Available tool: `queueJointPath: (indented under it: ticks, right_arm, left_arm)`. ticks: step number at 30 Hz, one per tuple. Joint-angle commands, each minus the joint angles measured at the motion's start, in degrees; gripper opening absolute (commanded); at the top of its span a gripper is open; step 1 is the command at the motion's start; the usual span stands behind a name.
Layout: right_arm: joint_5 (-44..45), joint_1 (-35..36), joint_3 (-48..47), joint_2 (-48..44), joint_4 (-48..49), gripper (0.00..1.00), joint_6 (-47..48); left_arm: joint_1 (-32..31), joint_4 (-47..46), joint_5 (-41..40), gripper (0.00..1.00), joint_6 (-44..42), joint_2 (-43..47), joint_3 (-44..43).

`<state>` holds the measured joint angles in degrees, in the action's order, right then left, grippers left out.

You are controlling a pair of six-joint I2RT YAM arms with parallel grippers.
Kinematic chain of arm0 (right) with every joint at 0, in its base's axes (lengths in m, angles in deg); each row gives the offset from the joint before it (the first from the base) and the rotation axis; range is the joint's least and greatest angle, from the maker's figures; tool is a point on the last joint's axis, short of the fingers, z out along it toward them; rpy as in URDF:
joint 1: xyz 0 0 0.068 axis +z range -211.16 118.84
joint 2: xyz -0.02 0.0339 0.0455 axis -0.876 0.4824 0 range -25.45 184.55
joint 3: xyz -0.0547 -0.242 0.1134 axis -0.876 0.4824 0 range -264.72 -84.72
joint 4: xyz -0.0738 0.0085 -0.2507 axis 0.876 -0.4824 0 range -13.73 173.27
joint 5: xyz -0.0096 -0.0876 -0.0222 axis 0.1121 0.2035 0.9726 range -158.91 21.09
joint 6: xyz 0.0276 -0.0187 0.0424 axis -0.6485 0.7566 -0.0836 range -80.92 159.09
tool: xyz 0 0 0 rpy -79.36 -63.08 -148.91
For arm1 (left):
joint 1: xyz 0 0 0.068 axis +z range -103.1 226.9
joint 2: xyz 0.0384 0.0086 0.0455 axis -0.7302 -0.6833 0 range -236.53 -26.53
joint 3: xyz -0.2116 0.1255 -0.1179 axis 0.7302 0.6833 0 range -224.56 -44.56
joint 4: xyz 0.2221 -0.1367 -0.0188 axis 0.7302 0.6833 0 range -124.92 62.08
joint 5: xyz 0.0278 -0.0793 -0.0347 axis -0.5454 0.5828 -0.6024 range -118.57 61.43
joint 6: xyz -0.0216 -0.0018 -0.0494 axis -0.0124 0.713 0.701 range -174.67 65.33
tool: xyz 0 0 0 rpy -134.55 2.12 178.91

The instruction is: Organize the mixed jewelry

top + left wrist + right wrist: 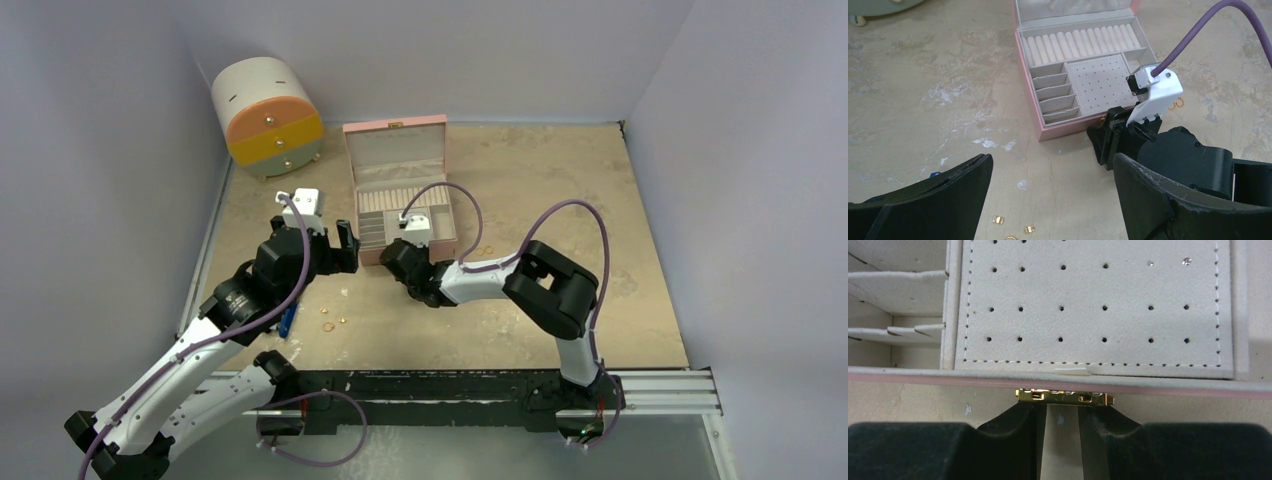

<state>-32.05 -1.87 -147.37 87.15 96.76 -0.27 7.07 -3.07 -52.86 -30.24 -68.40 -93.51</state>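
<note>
Small gold bits (pixel 998 219) (pixel 1029 229) and a gold ring (pixel 1010 238) of the mixed jewelry lie on the table under my left gripper (pixel 1052 165), which hangs wide open above them. From above they show as tiny rings (pixel 327 325) in front of the pink box (pixel 395 128). More gold rings (pixel 483 250) (pixel 1175 104) lie right of the box. My right gripper (pixel 1062 407) sits low at the box's front wall (pixel 1068 130), jaws a narrow gap apart with only bare table between them. A gold clasp plate (pixel 1064 396) on the box front spans its fingertips.
The open box shows ring rolls, small pockets and a dotted stud pad (pixel 1088 305). A round cabinet with coloured drawers (pixel 268 115) stands at the back left. A blue-handled tool (pixel 287 320) lies by the left arm. Walls close in on the left, back and right.
</note>
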Motion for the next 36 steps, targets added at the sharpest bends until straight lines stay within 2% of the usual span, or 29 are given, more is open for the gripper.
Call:
queueJointPath:
  ticks: [1,8,15,24,29,36]
  right_arm:
    - [3.1,-0.2,-0.2,0.7,7.6,0.31,1.8]
    - [3.5,-0.2,-1.0,1.4,8.0,0.32,2.1]
    - [3.7,-0.2,1.7,-3.2,4.6,0.35,0.6]
    - [0.5,-0.1,7.3,-16.5,-3.6,0.42,1.9]
    - [0.0,-1.5,8.7,-25.7,-11.8,0.43,4.6]
    - [-4.7,-9.3,10.3,-35.9,-20.1,0.45,9.0]
  left_arm:
    - [-0.2,-2.1,-0.8,0.9,-0.5,0.6,-0.3]
    - [-0.2,-2.0,-0.9,0.9,-0.4,0.8,-0.2]
    - [-0.2,-2.1,-1.2,0.9,-0.4,0.8,-0.2]
    - [-0.2,-1.9,-2.0,0.9,-0.3,0.6,-0.3]
    - [-0.2,-1.8,-2.5,0.9,-0.2,0.5,-0.2]
    - [-0.2,-1.6,-3.4,0.9,-0.2,-0.1,-0.3]
